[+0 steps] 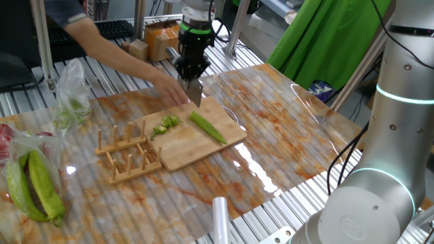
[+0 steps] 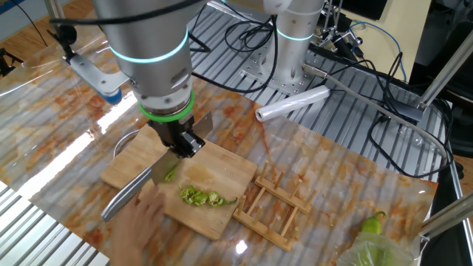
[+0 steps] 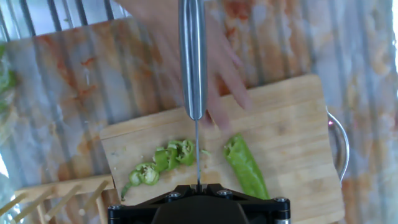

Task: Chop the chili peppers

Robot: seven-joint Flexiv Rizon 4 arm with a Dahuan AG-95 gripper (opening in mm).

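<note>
**Knife held above the cutting board, chili partly sliced**

The tool [image 1: 192,76] points straight down, clamped tight on a knife [image 2: 151,177] whose blade hangs over the wooden cutting board [image 1: 203,146]. On the board lies the uncut length of green chili [image 3: 247,168], its cut end facing a small heap of green slices [image 3: 163,162] just beside it. The blade edge lines up with the gap between them. A person's hand [image 3: 214,74] reaches over the board's far edge. A wooden rack [image 1: 129,159] stands on the counter [image 1: 285,129] next to the board.
</note>
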